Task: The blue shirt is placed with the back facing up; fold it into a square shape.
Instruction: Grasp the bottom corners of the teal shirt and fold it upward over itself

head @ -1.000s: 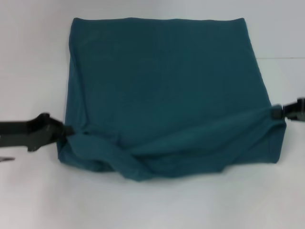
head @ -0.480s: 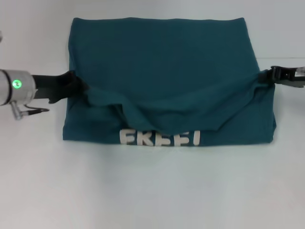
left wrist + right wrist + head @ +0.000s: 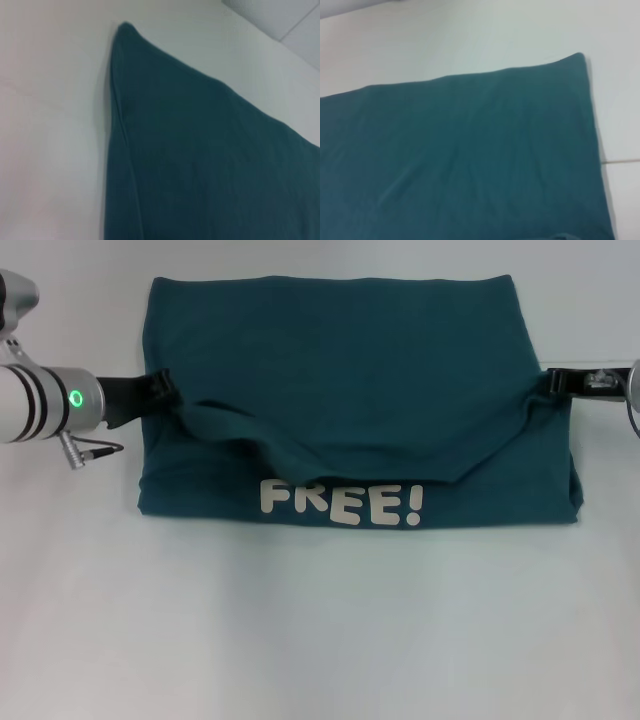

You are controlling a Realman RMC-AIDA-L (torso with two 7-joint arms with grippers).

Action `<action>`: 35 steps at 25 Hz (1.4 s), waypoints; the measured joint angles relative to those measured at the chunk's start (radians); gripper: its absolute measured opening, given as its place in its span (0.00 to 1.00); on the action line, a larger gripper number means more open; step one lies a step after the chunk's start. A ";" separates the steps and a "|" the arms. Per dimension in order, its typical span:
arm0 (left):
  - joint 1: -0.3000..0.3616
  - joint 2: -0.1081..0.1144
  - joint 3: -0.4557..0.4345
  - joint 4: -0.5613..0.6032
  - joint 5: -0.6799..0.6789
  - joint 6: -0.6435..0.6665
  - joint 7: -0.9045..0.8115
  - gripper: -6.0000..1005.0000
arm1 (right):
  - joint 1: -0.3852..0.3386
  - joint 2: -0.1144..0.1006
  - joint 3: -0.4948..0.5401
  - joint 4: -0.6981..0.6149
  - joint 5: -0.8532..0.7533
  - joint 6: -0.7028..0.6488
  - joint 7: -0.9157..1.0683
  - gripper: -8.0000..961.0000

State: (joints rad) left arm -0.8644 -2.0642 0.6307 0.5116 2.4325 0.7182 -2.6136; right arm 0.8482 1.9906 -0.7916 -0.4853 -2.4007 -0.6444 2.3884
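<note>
Teal-blue shirt point(image 3: 350, 370) lies flat on white worktop point(image 3: 320, 630), near hem lifted & sagging mid-fold w/ white "FREE!" lettering point(image 3: 341, 504) showing below. My left gripper point(image 3: 163, 388) pinches its left edge, right gripper point(image 3: 552, 383) pinches the right edge, both closed on cloth.

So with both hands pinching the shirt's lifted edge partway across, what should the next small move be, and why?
Probably carry the edge on toward the far hem together. The left hand and right hand each hold a side of the shirt, the fold sags between them, and the "FREE!" lettering is exposed near the front, so the fold looks only half done.
</note>
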 joint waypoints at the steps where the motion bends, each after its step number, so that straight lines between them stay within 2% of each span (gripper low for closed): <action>1: -0.005 0.000 0.001 -0.001 0.000 -0.013 0.002 0.04 | 0.004 0.000 -0.004 0.003 0.000 0.008 0.000 0.09; 9: -0.022 0.005 0.002 -0.001 0.000 -0.035 -0.002 0.04 | 0.055 -0.009 -0.020 0.003 0.000 0.017 0.024 0.10; 16: -0.028 0.007 0.001 0.002 -0.007 -0.066 -0.002 0.04 | 0.071 -0.019 -0.016 0.002 0.000 0.032 0.026 0.10; 35: -0.041 -0.008 0.025 -0.024 0.000 -0.152 0.006 0.04 | 0.082 -0.022 -0.047 0.032 -0.003 0.073 0.025 0.11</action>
State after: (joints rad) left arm -0.9052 -2.0722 0.6555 0.4876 2.4328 0.5664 -2.6074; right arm 0.9299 1.9690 -0.8381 -0.4534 -2.4037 -0.5712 2.4132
